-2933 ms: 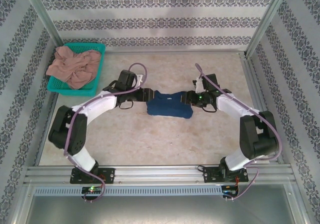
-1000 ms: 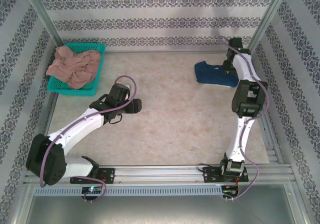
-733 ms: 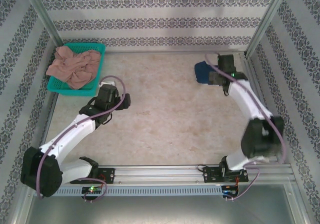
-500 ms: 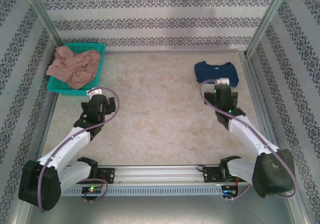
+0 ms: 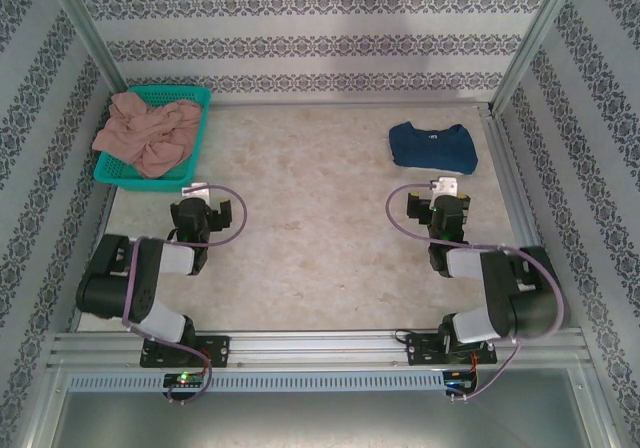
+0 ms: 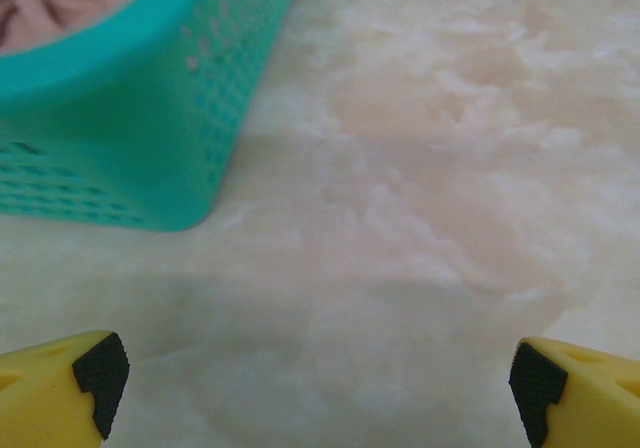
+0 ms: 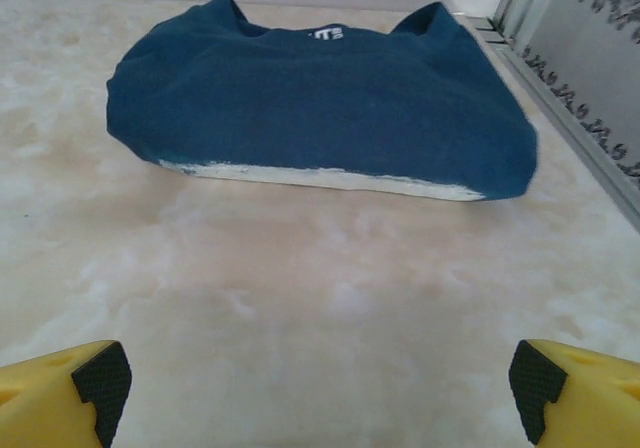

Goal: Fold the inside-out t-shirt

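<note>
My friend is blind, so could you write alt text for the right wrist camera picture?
A folded navy t-shirt lies on a pale marbled table, apart from the open right tool, whose yellow, black-padded fingertips show at the bottom corners.

Teal basket [image 5: 172, 90] at the table's [image 5: 320, 253] far-left corner — pinkish-tan garment [image 5: 148, 133] heaped inside. Patterned wall panels [image 5: 300, 28] on three sides.

T-shirt [image 5: 432, 146] far right; basket [image 5: 203, 118] w/ garment [image 5: 148, 133] far left.
</note>
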Robot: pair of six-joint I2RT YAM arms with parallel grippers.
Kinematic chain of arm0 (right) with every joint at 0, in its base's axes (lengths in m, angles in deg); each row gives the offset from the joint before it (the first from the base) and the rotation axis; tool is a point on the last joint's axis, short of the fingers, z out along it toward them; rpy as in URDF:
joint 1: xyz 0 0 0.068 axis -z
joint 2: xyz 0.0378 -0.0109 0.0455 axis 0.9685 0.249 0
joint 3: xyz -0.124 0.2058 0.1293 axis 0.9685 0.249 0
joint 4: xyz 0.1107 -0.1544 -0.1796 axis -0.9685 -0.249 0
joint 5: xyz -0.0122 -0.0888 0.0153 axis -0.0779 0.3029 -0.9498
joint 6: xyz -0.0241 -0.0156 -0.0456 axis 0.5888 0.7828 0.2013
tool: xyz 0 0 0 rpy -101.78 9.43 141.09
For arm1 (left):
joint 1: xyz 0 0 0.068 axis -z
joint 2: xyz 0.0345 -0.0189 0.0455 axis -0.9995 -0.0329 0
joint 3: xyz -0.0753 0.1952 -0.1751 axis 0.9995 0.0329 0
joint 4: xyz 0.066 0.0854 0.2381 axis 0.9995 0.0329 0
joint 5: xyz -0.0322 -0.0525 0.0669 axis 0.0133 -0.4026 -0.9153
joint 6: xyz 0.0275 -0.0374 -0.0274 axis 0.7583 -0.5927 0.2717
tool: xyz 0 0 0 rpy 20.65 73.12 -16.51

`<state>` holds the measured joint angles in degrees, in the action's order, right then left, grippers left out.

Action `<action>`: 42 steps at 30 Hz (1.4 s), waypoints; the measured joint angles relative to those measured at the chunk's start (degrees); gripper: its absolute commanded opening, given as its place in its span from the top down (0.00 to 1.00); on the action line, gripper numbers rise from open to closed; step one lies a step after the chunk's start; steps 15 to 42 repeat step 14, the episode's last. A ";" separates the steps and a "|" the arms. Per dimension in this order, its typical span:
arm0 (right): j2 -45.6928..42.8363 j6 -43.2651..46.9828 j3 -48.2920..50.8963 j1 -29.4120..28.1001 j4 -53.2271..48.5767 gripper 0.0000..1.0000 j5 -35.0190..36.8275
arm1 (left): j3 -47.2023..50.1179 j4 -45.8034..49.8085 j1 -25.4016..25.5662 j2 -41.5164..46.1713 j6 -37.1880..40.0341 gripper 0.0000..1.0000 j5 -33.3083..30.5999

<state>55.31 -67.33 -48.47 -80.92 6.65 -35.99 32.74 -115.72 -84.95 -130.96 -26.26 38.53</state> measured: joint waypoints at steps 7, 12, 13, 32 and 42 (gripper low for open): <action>2.25 -0.24 -1.42 2.45 2.45 0.02 -2.05 | -1.36 -1.86 -2.12 -0.44 0.31 0.00 3.96; 2.25 -0.20 -1.68 2.47 3.26 0.02 -2.56 | -1.36 -1.92 -2.12 -0.44 0.33 0.00 4.61; 2.25 -0.22 -1.68 2.47 3.26 0.02 -2.82 | -1.36 -1.92 -2.12 -0.44 0.33 0.00 4.61; 2.25 -0.20 -1.68 2.47 3.26 0.02 -2.93 | -1.36 -1.92 -2.12 -0.44 0.33 0.01 4.61; 2.25 -0.20 -1.68 2.47 3.26 0.02 -2.93 | -1.36 -1.92 -2.12 -0.44 0.33 0.01 4.61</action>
